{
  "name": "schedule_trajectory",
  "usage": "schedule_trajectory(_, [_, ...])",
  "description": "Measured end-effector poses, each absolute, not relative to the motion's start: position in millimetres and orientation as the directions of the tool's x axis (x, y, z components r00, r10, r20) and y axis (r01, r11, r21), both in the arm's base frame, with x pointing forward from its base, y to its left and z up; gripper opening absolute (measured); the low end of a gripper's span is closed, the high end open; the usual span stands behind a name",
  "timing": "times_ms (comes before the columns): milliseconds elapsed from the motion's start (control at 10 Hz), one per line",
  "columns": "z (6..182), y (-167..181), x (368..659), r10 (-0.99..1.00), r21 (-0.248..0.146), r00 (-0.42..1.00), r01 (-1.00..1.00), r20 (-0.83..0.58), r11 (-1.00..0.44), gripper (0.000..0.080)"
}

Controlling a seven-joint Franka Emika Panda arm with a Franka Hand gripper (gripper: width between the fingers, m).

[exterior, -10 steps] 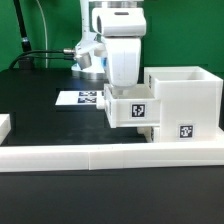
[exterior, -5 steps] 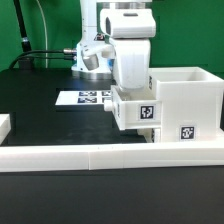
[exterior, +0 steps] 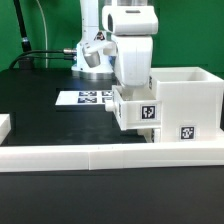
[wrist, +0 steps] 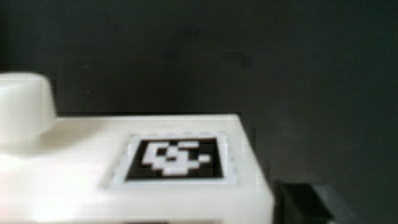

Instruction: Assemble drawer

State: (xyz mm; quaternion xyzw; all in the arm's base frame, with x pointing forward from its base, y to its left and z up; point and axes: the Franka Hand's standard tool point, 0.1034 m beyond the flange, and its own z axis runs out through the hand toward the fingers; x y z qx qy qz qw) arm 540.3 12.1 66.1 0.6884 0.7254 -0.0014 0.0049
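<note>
My gripper [exterior: 133, 90] points down and is opening at a small white drawer tray [exterior: 134, 112] with a black-and-white tag on its front. The tray is level and partly slid into the large white housing [exterior: 188, 98], at the exterior view's right. The housing carries its own tag low on its front. In the wrist view the tray's tagged face [wrist: 178, 158] fills the lower left of the frame, with its round knob [wrist: 22, 100] at one side. One dark fingertip [wrist: 302, 205] shows beside the tray; the other is hidden.
A long low white border wall [exterior: 90, 153] runs along the front. The marker board [exterior: 82, 98] lies flat on the black table behind the tray. A small white piece [exterior: 4, 125] shows at the exterior view's left edge. Cables hang at the back left.
The gripper and the tray moved toward the exterior view's right, the tray sliding further into the housing. The arm's wrist has turned a little. The housing has not moved.
</note>
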Motion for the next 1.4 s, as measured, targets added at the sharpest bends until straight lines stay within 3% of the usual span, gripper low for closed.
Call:
schedule_trajectory(100, [70.9, 13, 541, 0.998, 0.005, -0.054, 0.999, -0.012, 0.054, 0.0362])
schedule_trajectory(200, [77.6, 12, 542, 0.998, 0.004, -0.054, 0.999, -0.016, 0.054, 0.0543])
schedule_trajectory(300, [84.8, 10, 543, 0.998, 0.005, -0.053, 0.999, -0.021, 0.053, 0.0615])
schedule_trajectory(700, [105.6, -37, 539, 0.995, -0.02, -0.09, 0.996, -0.045, 0.089, 0.0648])
schedule_trajectory(1100, [101.5, -54, 536, 0.995, -0.026, -0.091, 0.996, -0.037, 0.09, 0.0649])
schedule_trajectory(1400, [79.1, -61, 542, 0.988, -0.046, -0.127, 0.99, 0.085, 0.131, 0.0649])
